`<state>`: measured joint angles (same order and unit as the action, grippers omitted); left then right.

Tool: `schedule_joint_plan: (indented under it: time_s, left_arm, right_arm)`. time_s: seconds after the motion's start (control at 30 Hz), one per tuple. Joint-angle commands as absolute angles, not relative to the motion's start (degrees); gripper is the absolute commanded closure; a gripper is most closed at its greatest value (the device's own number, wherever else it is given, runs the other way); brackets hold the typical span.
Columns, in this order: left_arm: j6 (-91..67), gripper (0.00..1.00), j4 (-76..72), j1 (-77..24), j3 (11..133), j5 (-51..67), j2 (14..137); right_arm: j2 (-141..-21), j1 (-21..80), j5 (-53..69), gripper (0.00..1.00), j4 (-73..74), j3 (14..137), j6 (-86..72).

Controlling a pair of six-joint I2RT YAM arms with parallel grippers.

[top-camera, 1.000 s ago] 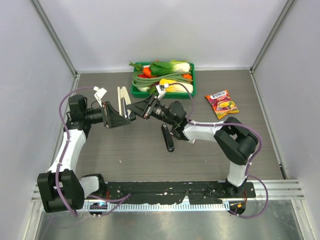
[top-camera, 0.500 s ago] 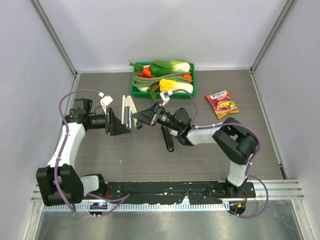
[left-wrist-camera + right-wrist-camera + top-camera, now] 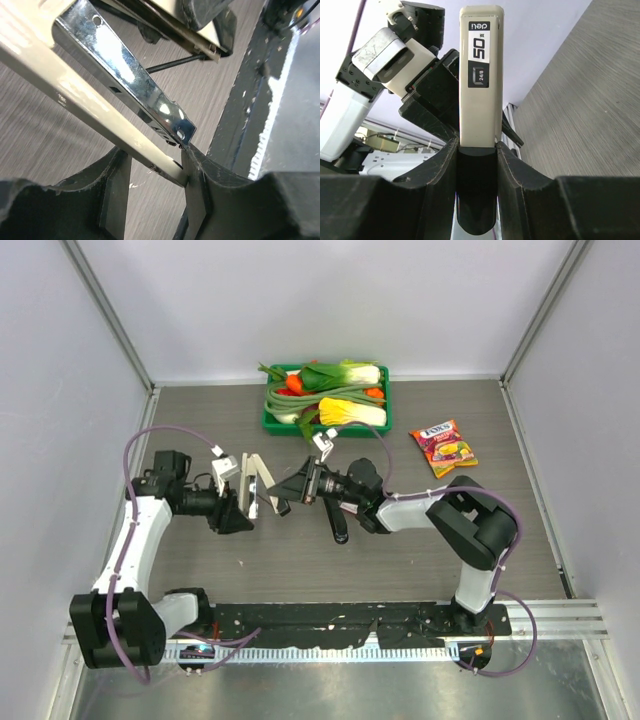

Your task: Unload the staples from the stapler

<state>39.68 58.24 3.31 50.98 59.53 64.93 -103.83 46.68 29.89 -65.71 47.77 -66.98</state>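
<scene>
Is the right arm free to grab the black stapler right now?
Probably not: the right gripper is shut on the white stapler, which the left gripper also clamps. The black stapler lies close by.

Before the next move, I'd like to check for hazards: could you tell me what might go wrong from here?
1. The left gripper pinches the stapler only at the tip of its thin base bar, so it may slip out.
2. The right gripper clamps the cover too. If the arms pull unevenly, the opened hinge could twist, or the stapler could drop onto the table.
</scene>
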Motion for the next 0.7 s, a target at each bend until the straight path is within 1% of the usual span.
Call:
schedule_joint_plan:
  time_s: [0.0,0.2,0.43,0.53,0.67]
  left_arm:
    - [46.93,1.00,55.55,2.55,50.54,54.76,63.46]
    - [46.85,1.00,53.00,2.55,49.49,52.03,63.55]
    - [45.27,1.00,47.30,2.46,47.99,48.26,61.97]
    - [46.40,1.00,45.54,2.46,47.46,46.24,61.26]
    - [47.90,1.00,42.46,1.41,46.50,42.55,60.47]
  right_arm:
    - [-99.58,44.65,34.36,0.97,-64.43,47.03,-63.55]
    - [-97.21,43.51,34.98,0.97,-60.74,45.09,-60.74]
    - [-96.07,43.59,37.08,0.98,-61.70,42.72,-59.51]
    - [-94.57,43.51,38.23,0.98,-58.90,42.28,-56.79]
    - [-93.87,43.51,39.81,0.98,-51.88,44.29,-49.07]
